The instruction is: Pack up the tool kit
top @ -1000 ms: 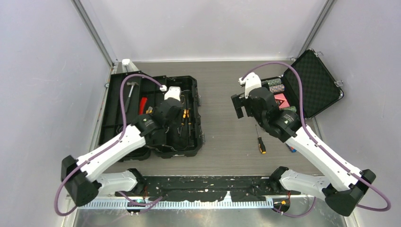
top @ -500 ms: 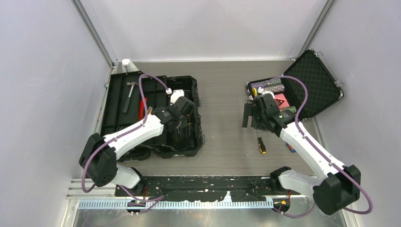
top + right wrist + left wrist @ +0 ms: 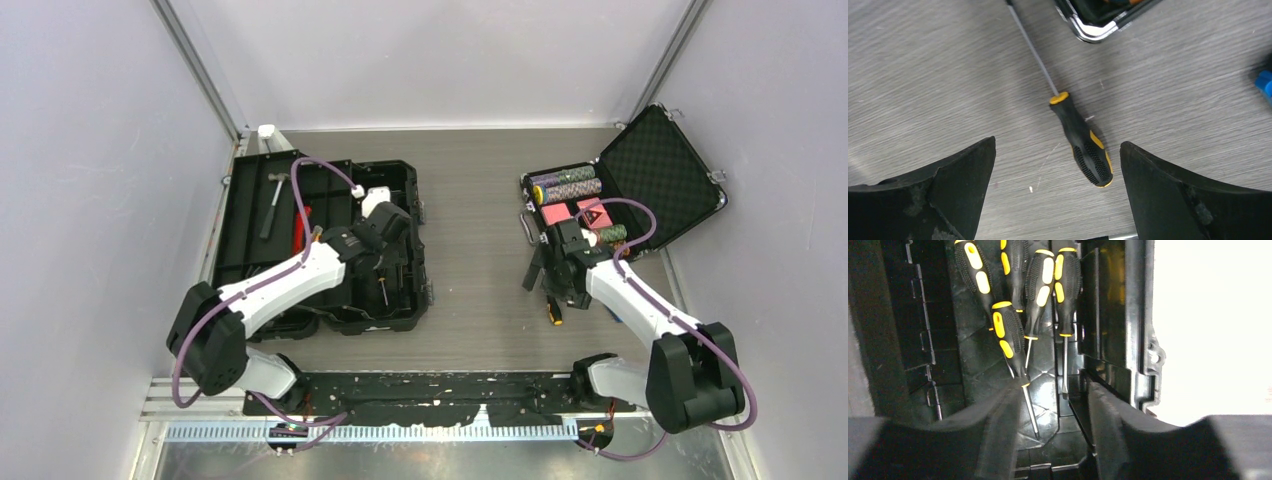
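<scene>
Only overhead, hammer [image 3: 272, 205]; left wrist, screwdrivers [image 3: 1043, 280] in toolbox [image 3: 1113, 315]

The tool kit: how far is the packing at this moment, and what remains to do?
Done: the hammer, red pliers and several screwdrivers lie inside the open toolbox. In hand: the left gripper hangs open over those screwdrivers, holding nothing; the right gripper is open above one loose screwdriver on the table, not gripping it. Left: bring that one to the toolbox, then probably close it.
</scene>
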### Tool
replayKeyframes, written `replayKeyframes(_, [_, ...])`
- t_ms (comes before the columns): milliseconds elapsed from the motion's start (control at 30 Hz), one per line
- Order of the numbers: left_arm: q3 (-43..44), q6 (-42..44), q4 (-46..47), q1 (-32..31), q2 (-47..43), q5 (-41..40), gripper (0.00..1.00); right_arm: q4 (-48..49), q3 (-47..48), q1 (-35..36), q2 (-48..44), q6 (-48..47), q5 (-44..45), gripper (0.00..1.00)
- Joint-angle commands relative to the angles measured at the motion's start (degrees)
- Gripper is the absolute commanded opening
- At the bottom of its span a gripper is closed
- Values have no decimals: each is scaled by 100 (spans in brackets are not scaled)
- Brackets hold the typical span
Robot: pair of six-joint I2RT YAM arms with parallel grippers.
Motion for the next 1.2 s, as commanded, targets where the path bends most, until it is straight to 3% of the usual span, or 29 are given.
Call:
replayKeyframes(0, [8, 130, 330, 27, -714, 148, 60, 387, -296, -163, 166, 313, -111, 99])
replayKeyframes(167, [-63, 507, 612, 27, -1445, 469, 79, 571, -447, -188, 352, 334, -225, 94])
replayKeyframes(300, [-108, 860, 742, 27, -1958, 575, 80, 707, -520, -191, 562, 223, -501, 82])
replayKeyframes(600, [-436, 1283, 998, 42, -2824, 512, 84, 946, -739, -178, 795, -67, -1274, 39])
replayKeyframes(700, [-533, 1449, 1063, 90, -2990, 554, 86, 1030, -823, -159, 802, -114, -1509, 18])
replayKeyframes(767, [-546, 1589, 1106, 120, -3082, 616, 88, 1062, -700, -114, 785, -254, -1677, 9])
replayKeyframes(1000, [-151, 2415, 943, 176, -3101, 1010, 95, 821, 424, 449, 512, -1043, -1628, 5])
replayKeyframes(1167, [491, 2997, 360, 225, -2902, 1317, 99, 213, 1809, 1296, 626, -2588, -1573, 5])
